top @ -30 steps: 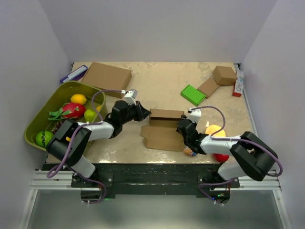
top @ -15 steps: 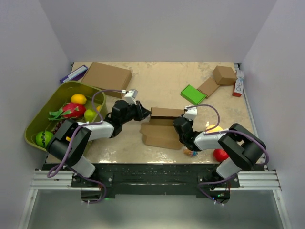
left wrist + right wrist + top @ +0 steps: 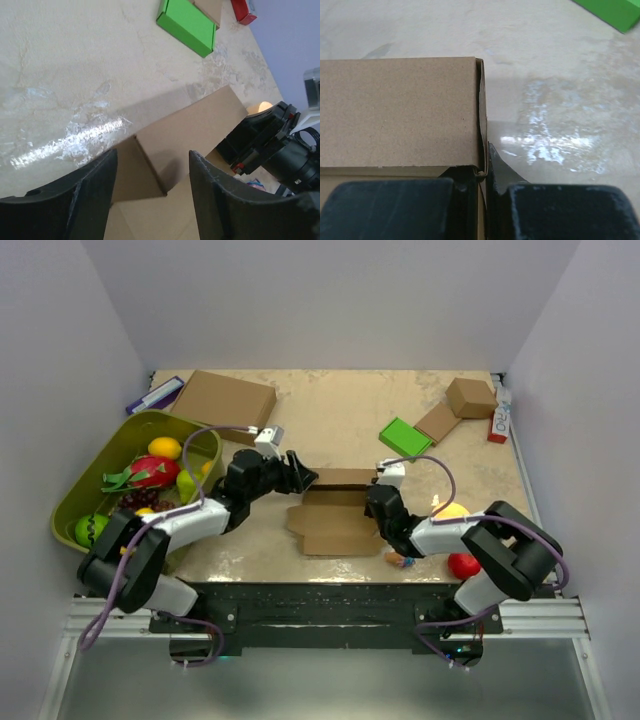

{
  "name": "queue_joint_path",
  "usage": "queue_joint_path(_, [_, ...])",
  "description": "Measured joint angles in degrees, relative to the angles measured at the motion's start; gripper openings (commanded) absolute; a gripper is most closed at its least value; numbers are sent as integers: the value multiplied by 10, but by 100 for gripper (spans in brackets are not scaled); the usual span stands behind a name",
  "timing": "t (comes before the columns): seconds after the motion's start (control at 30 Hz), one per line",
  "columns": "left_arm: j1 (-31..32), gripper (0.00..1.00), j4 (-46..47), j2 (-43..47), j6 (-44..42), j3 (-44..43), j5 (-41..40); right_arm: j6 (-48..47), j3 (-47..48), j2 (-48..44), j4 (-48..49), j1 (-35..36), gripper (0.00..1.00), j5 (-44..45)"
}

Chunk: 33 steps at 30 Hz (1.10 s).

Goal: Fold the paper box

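Observation:
The paper box (image 3: 335, 525) lies half folded in the middle of the table, its base flat and its back wall (image 3: 347, 478) raised. My left gripper (image 3: 304, 478) is open at the back wall's left end; in the left wrist view its fingers (image 3: 90, 195) straddle that corner of the paper box (image 3: 200, 120) without touching it. My right gripper (image 3: 381, 496) is at the box's right end. In the right wrist view this gripper (image 3: 482, 172) is shut on the thin upright side flap of the paper box (image 3: 395, 110).
A green bin (image 3: 88, 483) of fruit stands at the left, close to my left arm. At the back lie a larger brown box (image 3: 225, 403), a green flat box (image 3: 404, 437) and a small brown box (image 3: 470, 396). A yellow fruit (image 3: 450, 510) and a red one (image 3: 463, 564) lie beside my right arm.
My left gripper has opened and let go of the back wall's left end. My right gripper moved to the box's right end and shut on the side flap.

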<state>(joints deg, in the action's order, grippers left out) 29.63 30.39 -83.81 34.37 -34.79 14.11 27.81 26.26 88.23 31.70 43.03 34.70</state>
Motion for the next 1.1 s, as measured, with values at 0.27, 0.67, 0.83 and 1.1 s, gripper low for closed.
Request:
queue_joint_path(0.27, [0,80,-85,132,-67,0,-71,-78,1,-21,38,0,0,-139])
queue_joint_path(0.67, [0,80,-86,58,-128,0,10,-108,29,28,31,0,0,-214])
queue_joint_path(0.83, [1,79,-52,43,-123,9,42,-108,38,35,29,0,0,-217])
queue_joint_path(1.1, [12,66,-38,8,-125,9,50,-108,40,45,37,1,0,-204])
